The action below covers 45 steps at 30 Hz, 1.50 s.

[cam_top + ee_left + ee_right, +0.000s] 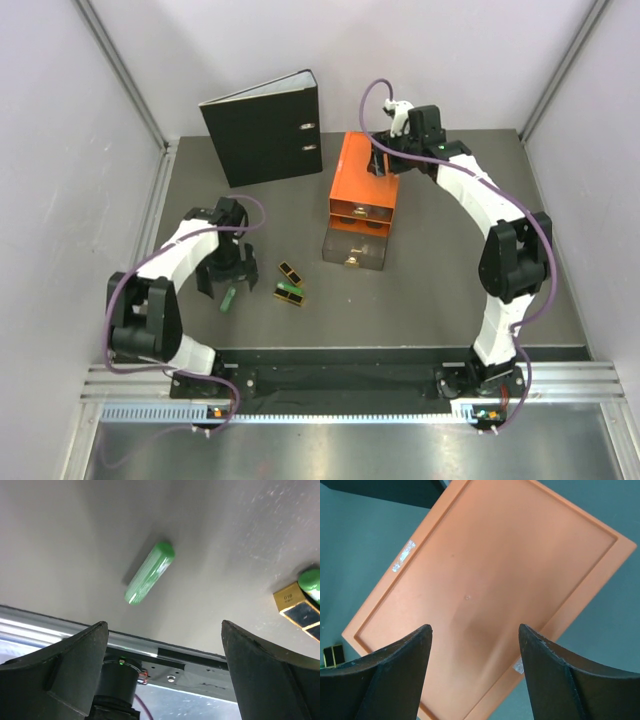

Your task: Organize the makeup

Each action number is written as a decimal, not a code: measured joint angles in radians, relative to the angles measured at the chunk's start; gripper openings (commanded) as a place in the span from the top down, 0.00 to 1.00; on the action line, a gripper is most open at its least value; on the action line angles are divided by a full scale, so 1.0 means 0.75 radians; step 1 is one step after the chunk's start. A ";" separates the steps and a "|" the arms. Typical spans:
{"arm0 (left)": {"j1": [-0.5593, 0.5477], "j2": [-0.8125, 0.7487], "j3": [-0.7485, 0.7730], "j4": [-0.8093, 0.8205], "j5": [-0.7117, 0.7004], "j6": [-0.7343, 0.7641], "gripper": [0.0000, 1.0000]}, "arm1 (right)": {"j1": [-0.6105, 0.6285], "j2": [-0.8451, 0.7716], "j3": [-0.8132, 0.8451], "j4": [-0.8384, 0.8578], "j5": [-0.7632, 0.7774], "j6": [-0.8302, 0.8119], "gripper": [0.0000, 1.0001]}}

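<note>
"Hovering our left gripper [222,282] right over the green stick [228,298], why so wide?"
"We have the jaws as wide as they go with nothing in them, so both fingers [65,675] clear it on either side. The left wrist view has the stick lying flat on the table [210,540], slanted, just ahead of the gap"
"Other makeup?"
"Two black cases [289,271] with gold, and a second green stick between them, close together on the table. They're just right of the first stick and apart from it. The corner of one shows at the right edge of the left wrist view"
"And our right gripper [382,158]?"
"Up over the orange box [365,185], toward the far side. Jaws are partly apart with nothing between them, only the box's flat top below. We guess it's parked out of the way, or set to steady the box. Cannot tell which"
"Why is the drawer [335,245] out?"
"We judge that's where the makeup goes. It's a clear drawer pulled toward us and open on top, so a drop from above works. The small gold piece on its front is the handle"
"Step in hand?"
"Left arm goes down on the stick, closes, then carries it right to the drawer. The stick is round, so it may roll if we close off centre. The binder [265,130] stands at the back, not involved"
</note>
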<state>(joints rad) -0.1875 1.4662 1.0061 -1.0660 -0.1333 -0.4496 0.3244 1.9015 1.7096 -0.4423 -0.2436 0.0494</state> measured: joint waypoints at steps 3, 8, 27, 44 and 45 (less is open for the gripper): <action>0.004 0.082 0.061 -0.003 0.005 0.072 0.01 | 0.000 0.000 0.001 -0.001 -0.017 0.008 0.30; 0.025 0.161 0.121 0.004 0.040 0.149 0.01 | 0.000 0.005 0.000 -0.001 -0.032 0.011 0.30; 0.114 0.438 0.093 0.028 0.055 0.184 0.38 | -0.004 0.010 0.000 0.000 -0.082 0.020 0.29; 0.164 0.553 0.148 -0.066 0.099 0.220 1.00 | -0.009 0.010 0.000 0.000 -0.096 0.020 0.29; 0.164 0.560 0.154 -0.073 0.100 0.221 1.00 | -0.009 0.010 0.000 0.000 -0.096 0.020 0.29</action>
<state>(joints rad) -0.0643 1.8862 1.1213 -1.1206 -0.0582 -0.2840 0.3176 1.9087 1.7096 -0.4423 -0.3153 0.0643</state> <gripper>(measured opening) 0.099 0.709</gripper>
